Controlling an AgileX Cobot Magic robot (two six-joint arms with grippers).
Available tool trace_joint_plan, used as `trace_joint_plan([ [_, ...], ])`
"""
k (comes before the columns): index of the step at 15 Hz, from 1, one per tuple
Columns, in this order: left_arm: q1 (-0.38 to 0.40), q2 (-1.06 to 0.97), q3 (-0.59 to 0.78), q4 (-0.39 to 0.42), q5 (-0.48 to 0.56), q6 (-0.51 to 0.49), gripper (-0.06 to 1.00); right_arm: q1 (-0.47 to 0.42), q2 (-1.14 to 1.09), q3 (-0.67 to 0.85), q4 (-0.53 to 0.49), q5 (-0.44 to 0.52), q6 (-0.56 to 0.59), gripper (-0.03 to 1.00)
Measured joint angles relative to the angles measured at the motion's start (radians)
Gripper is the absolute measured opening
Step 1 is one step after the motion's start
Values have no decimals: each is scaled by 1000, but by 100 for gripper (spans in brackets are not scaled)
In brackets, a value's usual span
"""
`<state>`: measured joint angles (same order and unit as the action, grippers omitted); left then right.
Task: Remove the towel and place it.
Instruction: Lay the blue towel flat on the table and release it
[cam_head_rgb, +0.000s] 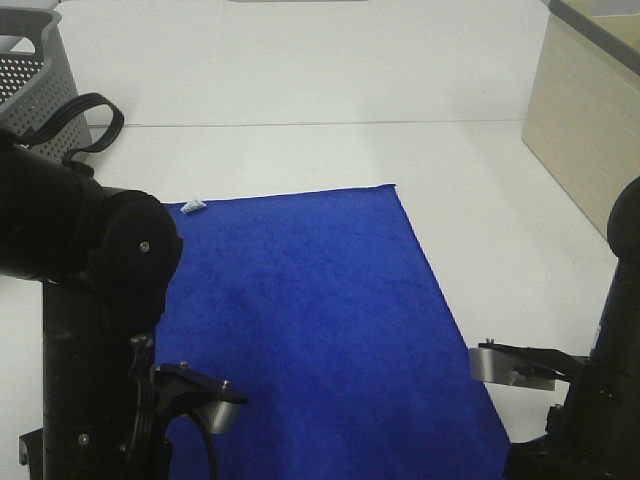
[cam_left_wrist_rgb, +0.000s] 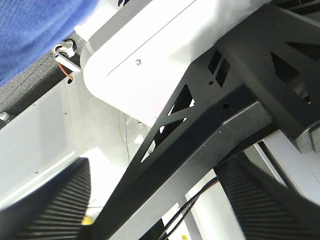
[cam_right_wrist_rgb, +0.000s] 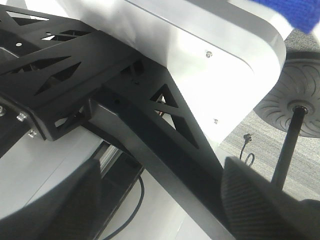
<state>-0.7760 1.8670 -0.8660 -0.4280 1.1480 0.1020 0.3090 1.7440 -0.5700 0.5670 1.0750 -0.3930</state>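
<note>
The royal-blue towel (cam_head_rgb: 310, 320) lies spread flat on the white table (cam_head_rgb: 300, 80), with its white tag (cam_head_rgb: 193, 207) at the far left corner and its near end at the table's front edge. A strip of the towel (cam_left_wrist_rgb: 30, 30) hangs at that edge in the left wrist view, and a corner of the towel (cam_right_wrist_rgb: 300, 12) shows in the right wrist view. My left gripper (cam_left_wrist_rgb: 150, 210) is open above the table edge, holding nothing. My right gripper (cam_right_wrist_rgb: 155, 210) is open too, also empty. Both face the table's black frame.
A grey perforated basket (cam_head_rgb: 25, 80) stands at the far left corner. A pale wooden box (cam_head_rgb: 590, 130) stands at the right. The left arm (cam_head_rgb: 90, 300) and right arm (cam_head_rgb: 600, 400) flank the towel's near end. The round base of a pole stand sits on the floor below.
</note>
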Motion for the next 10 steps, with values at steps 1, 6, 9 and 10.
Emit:
trace_joint_plan([
  [1, 0, 0, 0, 1, 3, 0, 76, 0, 0, 0, 0, 0, -1, 68],
  [6, 0, -67, 0, 37, 2, 0, 77, 0, -25, 1, 0, 4, -1, 68],
  [9, 0, -127, 0, 64, -7, 0, 77, 0, -62, 1, -1, 4, -1, 68],
  [10, 0, -131, 0, 64, -7, 0, 77, 0, -74, 1, -1, 4, -1, 68],
])
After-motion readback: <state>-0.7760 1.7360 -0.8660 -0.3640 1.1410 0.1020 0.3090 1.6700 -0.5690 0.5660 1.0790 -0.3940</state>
